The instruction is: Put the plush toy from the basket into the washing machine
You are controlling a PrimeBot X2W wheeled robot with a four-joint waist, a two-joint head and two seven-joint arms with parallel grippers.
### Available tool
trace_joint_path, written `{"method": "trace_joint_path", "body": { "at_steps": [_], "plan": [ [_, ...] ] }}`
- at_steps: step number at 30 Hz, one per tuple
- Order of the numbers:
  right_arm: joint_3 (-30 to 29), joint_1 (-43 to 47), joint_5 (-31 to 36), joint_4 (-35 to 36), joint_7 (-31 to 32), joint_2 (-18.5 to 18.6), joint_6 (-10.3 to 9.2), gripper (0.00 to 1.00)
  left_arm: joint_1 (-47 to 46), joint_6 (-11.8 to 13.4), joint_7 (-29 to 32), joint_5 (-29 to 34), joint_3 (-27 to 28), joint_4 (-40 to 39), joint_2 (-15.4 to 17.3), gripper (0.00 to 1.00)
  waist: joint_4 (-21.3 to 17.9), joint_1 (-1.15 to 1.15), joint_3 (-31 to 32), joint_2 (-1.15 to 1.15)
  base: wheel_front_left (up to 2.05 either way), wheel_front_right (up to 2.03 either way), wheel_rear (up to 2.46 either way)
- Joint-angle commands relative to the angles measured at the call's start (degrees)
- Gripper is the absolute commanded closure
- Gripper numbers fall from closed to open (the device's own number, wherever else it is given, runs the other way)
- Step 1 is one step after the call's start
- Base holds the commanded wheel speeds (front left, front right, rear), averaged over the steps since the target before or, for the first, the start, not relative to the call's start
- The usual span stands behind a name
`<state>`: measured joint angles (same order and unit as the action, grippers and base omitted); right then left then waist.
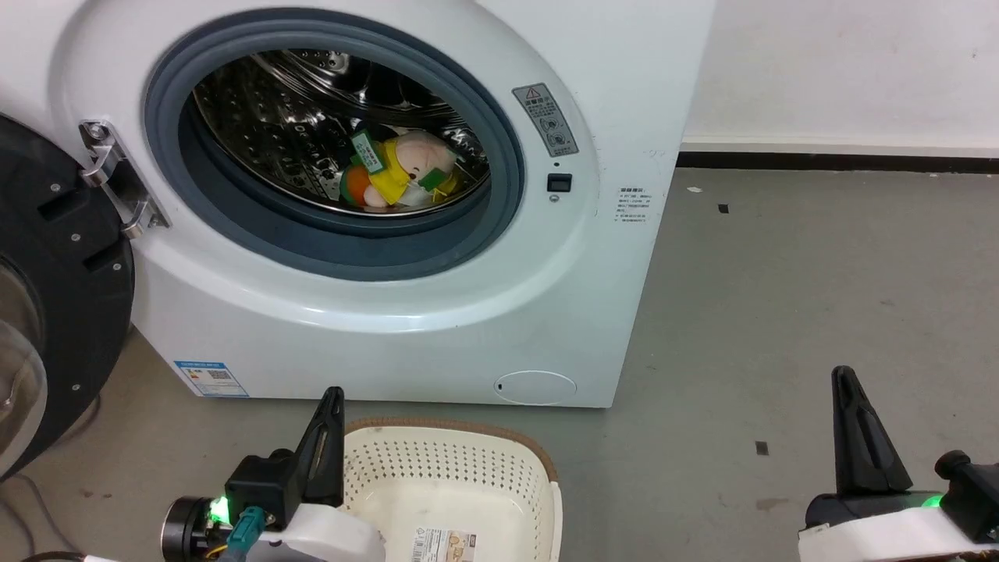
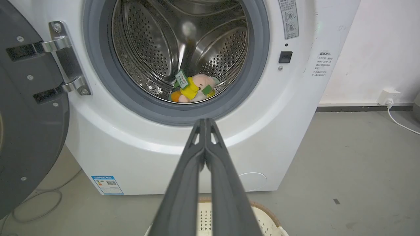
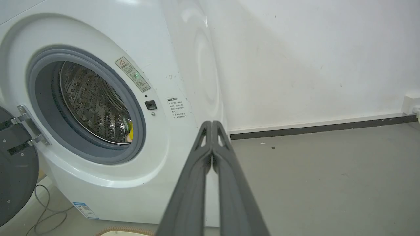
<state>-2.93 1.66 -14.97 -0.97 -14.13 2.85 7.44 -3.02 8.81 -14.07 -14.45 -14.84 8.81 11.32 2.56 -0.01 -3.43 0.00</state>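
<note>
The small pink-headed, yellow-jacketed plush toy (image 1: 398, 173) is found lying inside the open white front-loading washing machine (image 1: 390, 328), apart from the cream perforated plastic basket (image 1: 468, 476). The left hand (image 2: 205, 122) and right hand (image 3: 211, 123) are each held fully narrowed, with nothing gripped.

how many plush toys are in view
1. The plush toy lies in the washing machine drum. The basket shows none, though its near end is out of frame.

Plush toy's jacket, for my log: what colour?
Yellow; the plush toy shows best in the head view.
</note>
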Motion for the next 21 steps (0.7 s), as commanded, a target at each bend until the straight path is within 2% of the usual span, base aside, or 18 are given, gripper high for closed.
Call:
{"method": "trace_joint_path", "body": {
  "at_steps": [1,21],
  "plan": [
    [0.2,-0.1,0.7,0.1,0.3,0.0,0.0,1.0,0.2,-0.5,0.3,0.7,0.5,-0.5,-0.4,1.0,0.0,0.01,0.0,0.0,0.0,0.0,0.0],
    [0.7,-0.4,3.4,0.2,2.9,0.0,0.01,1.0,0.7,-2.0,2.9,3.3,3.2,-2.0,-1.9,1.0,-0.5,0.01,0.7,0.0,0.0,0.0,0.0]
  ]
}}
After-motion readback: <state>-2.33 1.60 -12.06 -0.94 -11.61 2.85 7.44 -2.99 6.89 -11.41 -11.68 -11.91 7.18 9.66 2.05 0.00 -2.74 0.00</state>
